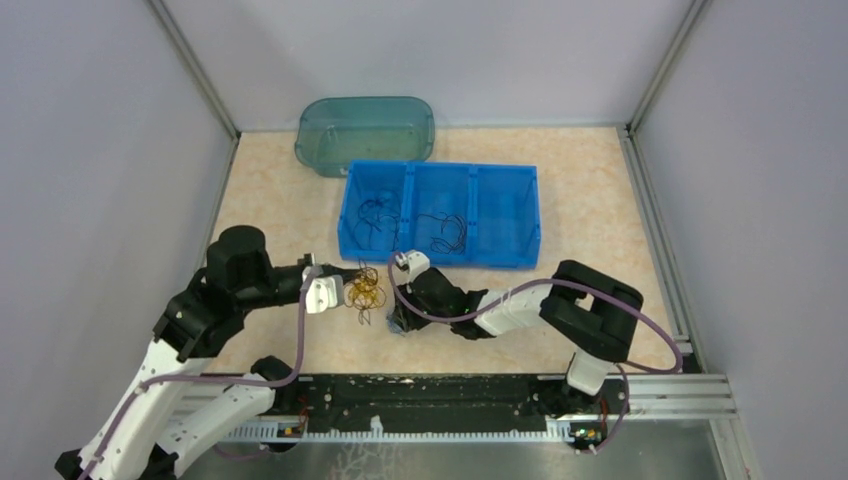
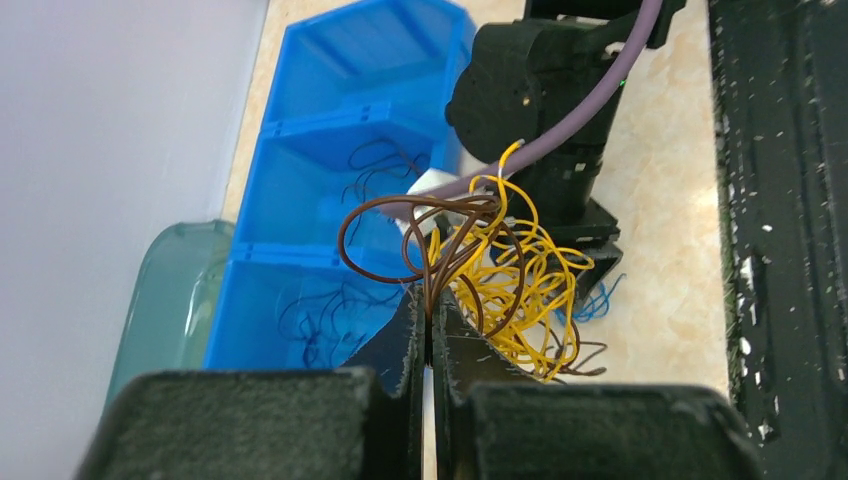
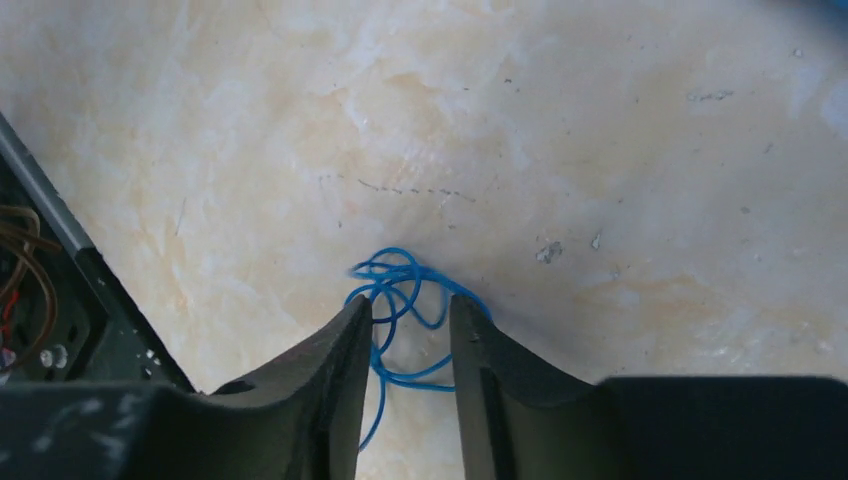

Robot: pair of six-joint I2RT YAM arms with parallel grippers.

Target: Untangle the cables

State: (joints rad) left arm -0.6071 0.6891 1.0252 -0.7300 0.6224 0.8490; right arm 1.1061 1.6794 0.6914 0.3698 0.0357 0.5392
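A clump of yellow cables (image 1: 363, 293) and brown cables hangs from my left gripper above the table in front of the blue bin. My left gripper (image 2: 432, 300) is shut on strands of a brown cable (image 2: 346, 240) at the edge of the yellow cables (image 2: 530, 290); seen from above, the left gripper (image 1: 335, 293) sits just left of the clump. A small looped blue cable (image 3: 400, 270) lies on the table right of the clump. My right gripper (image 3: 410, 310) points down over it, jaws apart, loops of the blue cable between the fingers. From above, the right gripper (image 1: 398, 322) stands right of the clump.
A blue three-compartment bin (image 1: 440, 165) stands behind the clump, with dark blue cables (image 1: 378, 215) in its left compartment and black cables (image 1: 445, 232) in the middle one. A teal lid (image 1: 365, 130) lies behind it. A black rail (image 1: 430, 395) runs along the near edge.
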